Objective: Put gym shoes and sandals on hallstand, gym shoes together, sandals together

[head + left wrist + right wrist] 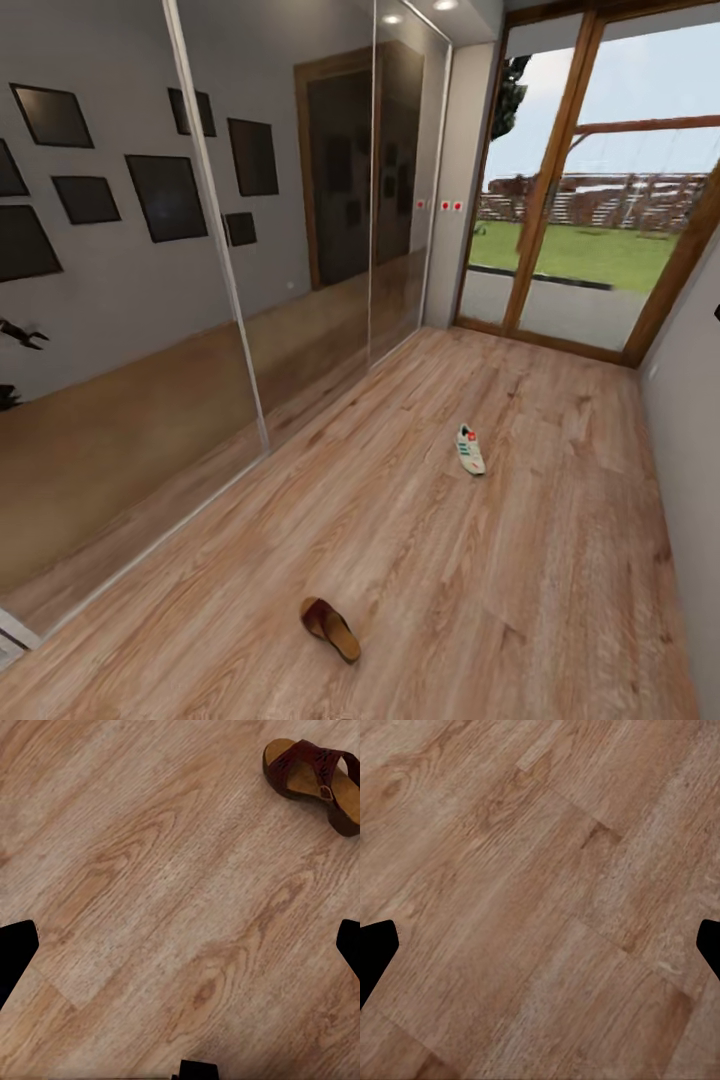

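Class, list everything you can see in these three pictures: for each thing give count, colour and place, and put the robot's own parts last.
Sandal: one, dark brown with tan footbed, on the floor nearest the camera; also in the left wrist view.
Gym shoe: one, white with green stripes and a red patch, on the floor farther down the corridor.
Floor: one, light-brown wood planks, running the corridor's length.
Wardrobe: one, mirrored sliding doors, along the left wall.
Glass door: one, brown wooden frame, at the far end, lawn beyond.
Left gripper: dark fingertips wide apart over bare floor, holding nothing.
Right gripper: dark fingertips wide apart over bare floor, holding nothing.
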`<state>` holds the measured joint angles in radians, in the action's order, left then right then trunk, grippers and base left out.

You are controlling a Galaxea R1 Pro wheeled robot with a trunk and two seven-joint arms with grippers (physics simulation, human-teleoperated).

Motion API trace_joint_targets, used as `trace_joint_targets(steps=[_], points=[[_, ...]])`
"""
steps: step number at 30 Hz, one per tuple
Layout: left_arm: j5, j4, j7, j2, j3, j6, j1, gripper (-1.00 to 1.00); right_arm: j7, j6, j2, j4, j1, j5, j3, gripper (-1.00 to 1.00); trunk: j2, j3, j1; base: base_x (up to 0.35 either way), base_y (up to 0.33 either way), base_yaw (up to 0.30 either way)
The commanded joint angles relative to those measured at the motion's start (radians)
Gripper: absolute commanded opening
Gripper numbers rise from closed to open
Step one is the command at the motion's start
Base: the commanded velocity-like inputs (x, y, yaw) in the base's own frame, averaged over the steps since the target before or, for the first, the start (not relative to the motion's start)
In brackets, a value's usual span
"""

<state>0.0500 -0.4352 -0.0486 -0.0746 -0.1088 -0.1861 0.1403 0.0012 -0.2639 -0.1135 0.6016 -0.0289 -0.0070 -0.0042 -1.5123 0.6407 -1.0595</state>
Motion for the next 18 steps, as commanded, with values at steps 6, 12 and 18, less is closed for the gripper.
trace_joint_targets(steps=[6, 12, 18], points=[[0.005, 0.001, -0.005, 0.000, -0.003, -0.003, 0.001, 1.00, 0.000, -0.003, 0.000, 0.000, 0.000, -0.001, 0.000, 1.00, -0.043, 0.027, -0.023, 0.000, 0.000, 0.190], [0.005, 0.001, -0.005, 0.000, -0.003, -0.003, 0.001, 1.00, 0.000, -0.003, 0.000, 0.001, 0.000, -0.001, -0.001, 1.00, -0.085, 0.054, -0.046, 0.000, 0.000, 0.046], [0.005, 0.001, -0.005, 0.000, -0.003, -0.003, 0.001, 1.00, 0.000, -0.004, -0.001, 0.001, 0.000, 0.000, -0.003, 1.00, -0.127, 0.075, -0.069, 0.000, 0.000, 0.003]])
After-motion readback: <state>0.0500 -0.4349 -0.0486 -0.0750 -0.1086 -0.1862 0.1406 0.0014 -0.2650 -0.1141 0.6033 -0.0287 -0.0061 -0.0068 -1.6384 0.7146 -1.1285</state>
